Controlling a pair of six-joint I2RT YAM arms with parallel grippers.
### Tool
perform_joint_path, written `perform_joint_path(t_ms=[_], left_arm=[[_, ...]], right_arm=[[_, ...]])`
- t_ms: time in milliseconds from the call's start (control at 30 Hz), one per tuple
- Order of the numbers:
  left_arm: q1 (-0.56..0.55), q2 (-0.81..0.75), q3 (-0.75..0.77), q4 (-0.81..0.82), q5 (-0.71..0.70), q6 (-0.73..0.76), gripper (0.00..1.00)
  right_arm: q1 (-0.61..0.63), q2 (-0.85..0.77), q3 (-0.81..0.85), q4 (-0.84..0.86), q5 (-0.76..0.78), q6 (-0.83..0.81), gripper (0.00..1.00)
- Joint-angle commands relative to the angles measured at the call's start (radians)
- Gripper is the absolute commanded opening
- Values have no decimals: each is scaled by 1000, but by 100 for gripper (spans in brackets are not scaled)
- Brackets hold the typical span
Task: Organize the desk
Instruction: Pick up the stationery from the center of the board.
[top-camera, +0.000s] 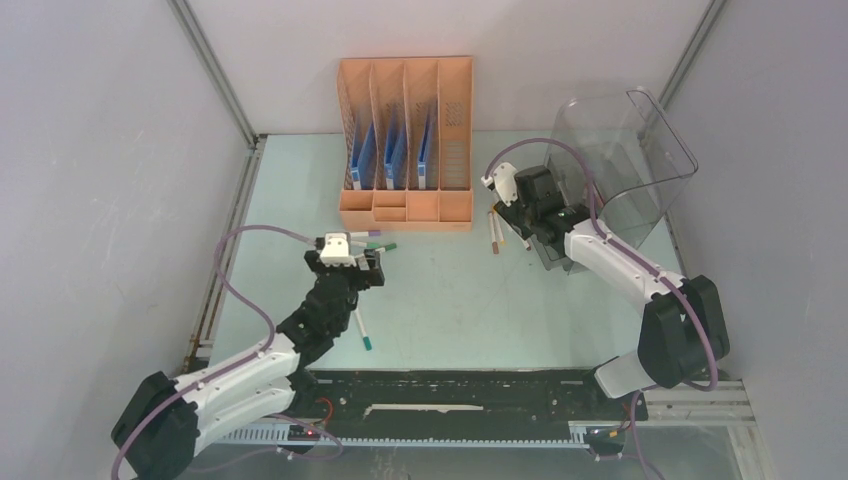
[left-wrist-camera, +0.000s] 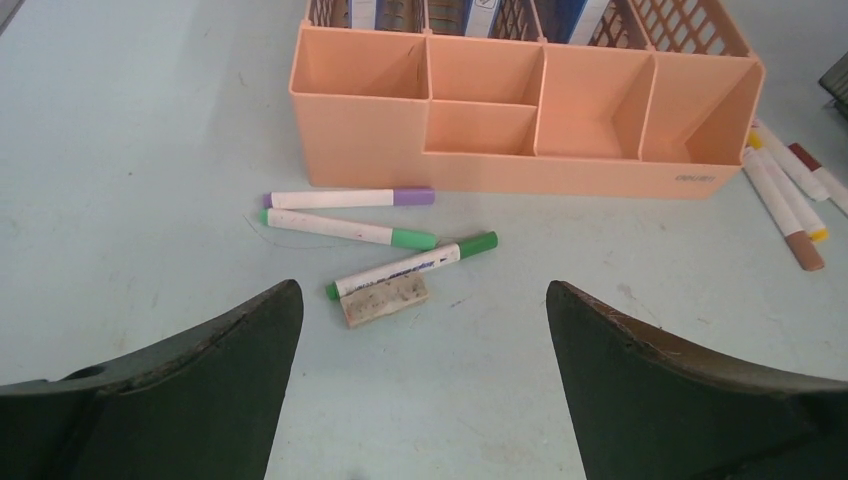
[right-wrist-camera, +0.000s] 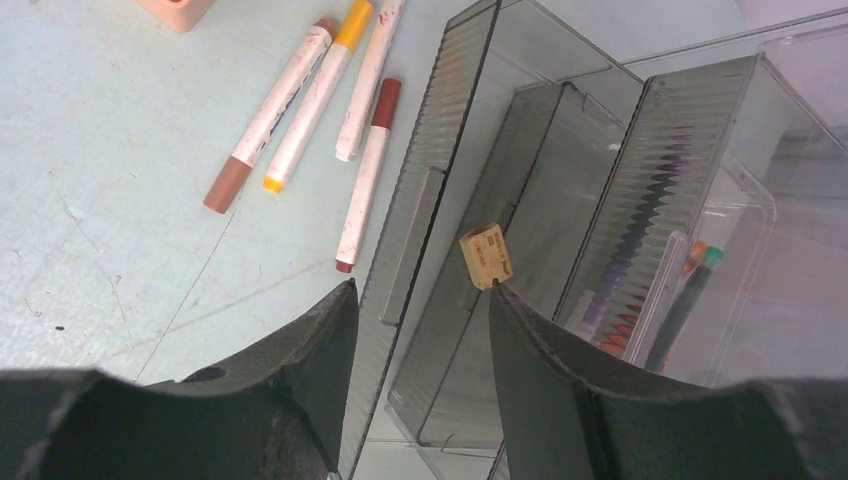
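Observation:
The desk (top-camera: 450, 300) is a pale mint-green tabletop. My left gripper (top-camera: 366, 268) hangs open and empty just above it (left-wrist-camera: 422, 285). Ahead of it lie a purple-capped marker (left-wrist-camera: 350, 198), two green-capped markers (left-wrist-camera: 350, 229) and a small tan eraser (left-wrist-camera: 385, 299). My right gripper (top-camera: 548, 240) is open over the pulled-out drawer (right-wrist-camera: 520, 200) of the smoky bin (top-camera: 630, 150). Its jaws (right-wrist-camera: 422, 288) straddle the drawer's ribbed front wall. A small tan eraser (right-wrist-camera: 486, 256) sits in the drawer at the right fingertip. Several markers (right-wrist-camera: 310, 110) lie on the desk left of the drawer.
The orange file rack (top-camera: 405, 140) stands at the back centre with blue folders in its slots and low front compartments (left-wrist-camera: 520, 110). A teal-capped marker (top-camera: 362, 330) lies beside my left arm. Grey walls enclose the desk. A black rail (top-camera: 450, 390) runs along the front.

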Motion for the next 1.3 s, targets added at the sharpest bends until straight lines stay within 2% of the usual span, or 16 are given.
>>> perform_joint_path(t_ms=[0, 100, 233, 367, 433, 600, 733, 867, 1067, 1267], left_arm=[[43, 85, 122, -54, 6, -15, 100], [144, 151, 192, -141, 91, -87, 99], [304, 272, 271, -227, 246, -175, 93], [417, 422, 373, -313, 387, -228, 82], [448, 495, 425, -347, 443, -230, 77], [474, 632, 531, -432, 520, -223, 51], [474, 676, 567, -475, 523, -228, 40], [475, 683, 565, -482, 531, -233, 36], [475, 689, 543, -487, 549, -243, 36], [474, 728, 572, -520, 559, -243, 42]], right_arm=[[13, -19, 2, 1, -3, -15, 59], [17, -20, 2, 0, -3, -17, 59], [20, -24, 2, -2, -7, -17, 59], [25, -23, 2, -2, -7, -18, 59], [26, -26, 2, -2, -7, -20, 59], [28, -27, 2, -2, -7, -20, 59], [30, -27, 1, -3, -7, -22, 59], [31, -27, 1, -3, -6, -23, 59], [33, -29, 1, -5, -7, -24, 59], [34, -28, 2, -6, -11, -24, 59]])
